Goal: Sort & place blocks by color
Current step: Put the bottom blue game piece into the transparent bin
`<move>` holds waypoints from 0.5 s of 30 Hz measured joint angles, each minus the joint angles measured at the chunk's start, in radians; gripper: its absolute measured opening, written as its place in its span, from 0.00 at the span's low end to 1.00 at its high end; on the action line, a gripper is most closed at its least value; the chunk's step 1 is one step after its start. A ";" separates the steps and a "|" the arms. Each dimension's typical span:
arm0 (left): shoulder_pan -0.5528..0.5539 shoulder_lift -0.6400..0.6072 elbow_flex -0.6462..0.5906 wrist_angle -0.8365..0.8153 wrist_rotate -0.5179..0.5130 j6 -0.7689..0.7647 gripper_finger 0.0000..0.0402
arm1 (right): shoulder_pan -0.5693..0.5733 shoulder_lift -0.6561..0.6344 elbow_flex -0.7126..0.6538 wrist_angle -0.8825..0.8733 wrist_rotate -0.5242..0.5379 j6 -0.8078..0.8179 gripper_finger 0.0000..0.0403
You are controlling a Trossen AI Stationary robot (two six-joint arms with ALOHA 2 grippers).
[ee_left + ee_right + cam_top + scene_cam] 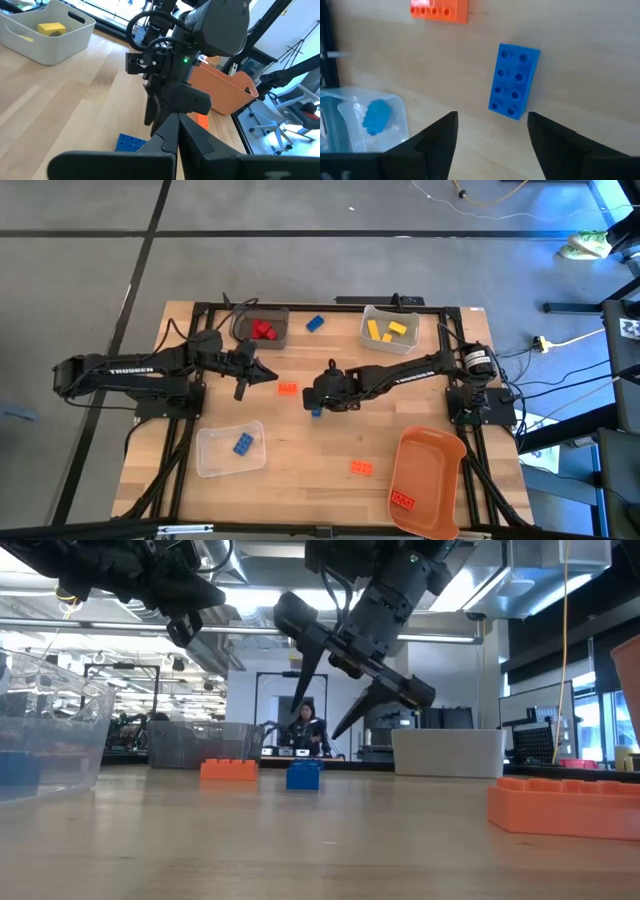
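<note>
A blue block (514,81) lies flat, studs up, on the wooden table near its middle (316,412). My right gripper (492,120) hangs above it, open and pointing steeply down, one finger to each side of the block and clear of it (320,710). An orange block (288,388) lies just beyond it toward the left. My left gripper (270,376) is shut and empty, held level above the table left of centre. Another blue block (315,323) lies at the far edge, and another orange block (361,468) lies near the front.
A dark bin (275,338) with red blocks and a white bin (372,340) with yellow blocks stand at the back. At the front left, a clear bin (212,465) holds a blue block. An orange bin (440,455) at the front right holds one block.
</note>
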 joint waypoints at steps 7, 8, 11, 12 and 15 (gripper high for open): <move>0.000 0.001 0.000 0.001 -0.001 0.000 0.00 | 0.002 0.094 0.190 -0.155 0.061 -0.062 0.59; 0.000 0.001 0.000 0.001 -0.001 -0.003 0.00 | 0.002 0.122 0.231 -0.208 0.064 -0.080 0.59; 0.000 0.001 0.000 0.002 -0.001 -0.012 0.00 | 0.002 0.182 0.347 -0.387 0.106 -0.109 0.59; 0.000 0.001 0.000 0.003 -0.001 -0.016 0.00 | 0.002 0.196 0.380 -0.421 0.115 -0.112 0.59; 0.000 0.001 0.000 0.003 -0.001 -0.024 0.00 | 0.002 0.233 0.445 -0.510 0.132 -0.117 0.59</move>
